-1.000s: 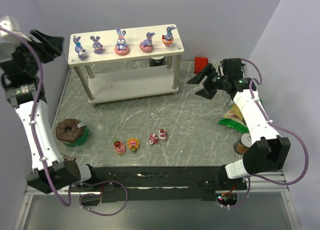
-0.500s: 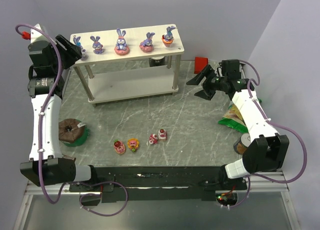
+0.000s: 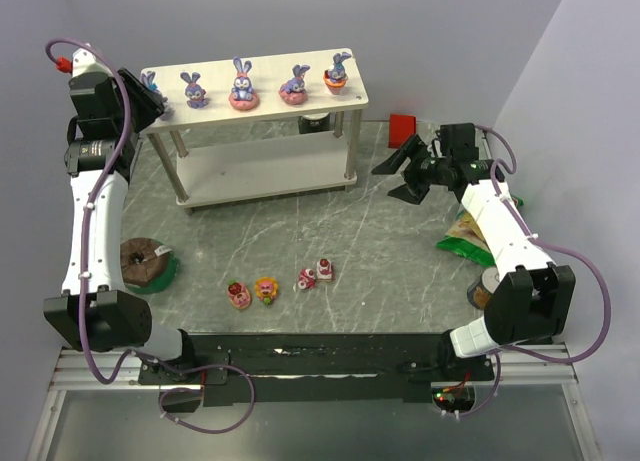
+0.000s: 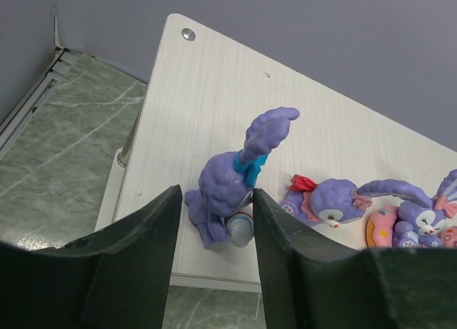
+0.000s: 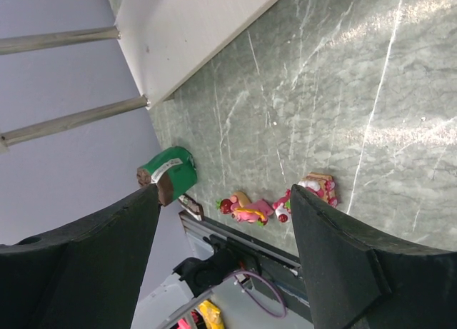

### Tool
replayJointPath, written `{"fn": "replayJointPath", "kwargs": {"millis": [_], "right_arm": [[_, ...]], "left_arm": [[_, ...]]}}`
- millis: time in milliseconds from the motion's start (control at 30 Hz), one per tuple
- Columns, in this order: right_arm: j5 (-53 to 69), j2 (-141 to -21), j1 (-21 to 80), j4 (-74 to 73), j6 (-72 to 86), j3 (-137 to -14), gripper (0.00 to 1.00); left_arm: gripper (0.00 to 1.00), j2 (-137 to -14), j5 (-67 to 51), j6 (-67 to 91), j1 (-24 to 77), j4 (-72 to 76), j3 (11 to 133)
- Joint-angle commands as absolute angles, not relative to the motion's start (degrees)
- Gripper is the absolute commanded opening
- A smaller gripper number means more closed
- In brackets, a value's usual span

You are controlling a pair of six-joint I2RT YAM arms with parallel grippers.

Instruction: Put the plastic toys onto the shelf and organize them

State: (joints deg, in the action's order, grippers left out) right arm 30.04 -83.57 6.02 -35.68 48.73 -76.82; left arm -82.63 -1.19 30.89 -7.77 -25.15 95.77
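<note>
Five bunnies (image 3: pixel 241 84) stand in a row on the top board of the shelf (image 3: pixel 265 111), while four sweets (image 3: pixel 266 289) lie on the marbled table (image 3: pixel 380 241), well apart from it. The left gripper (image 4: pixel 216 195) straddles the end bunny (image 4: pixel 230 178) at the shelf's left corner, with one of its fingers (image 4: pixel 143 257) close on each side. Whether they press the toy cannot be told. The right gripper (image 3: pixel 398 178) hangs over the table with its fingers spread wide, empty.

The step appears to be taking hold of this bunny to set it straighter. A good grip would catch the plump body low, below the teal collar (image 4: pixel 250 165), not the long ear (image 4: pixel 268 129). It should close gently, since the figurine is small, hard and rounded and could squirt out or tip off the nearby edge. Its purple plastic is knobbly like wool, while the neighbours look smooth and glossy. The board is pale, matt wood-grain with a screw head (image 4: pixel 188 34) at the corner, on slim silver posts (image 3: pixel 176 171).
</note>
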Motion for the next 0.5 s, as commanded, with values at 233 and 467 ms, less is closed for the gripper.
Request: {"fn": "replayJointPath", "kwargs": {"millis": [233,467], "right_arm": [[29.4,-82.0,6.2,-33.2,49.7,-75.3,0.80],[29.2,-81.7,6.2,-33.0,49.8,-74.9,0.80]], "left_arm": [[0.46,-83.8,-4.2,24.0,-7.6,-25.0,100.5],[0.32,-85.8,-9.7,15.7,-7.6,-26.5,103.4]]}}
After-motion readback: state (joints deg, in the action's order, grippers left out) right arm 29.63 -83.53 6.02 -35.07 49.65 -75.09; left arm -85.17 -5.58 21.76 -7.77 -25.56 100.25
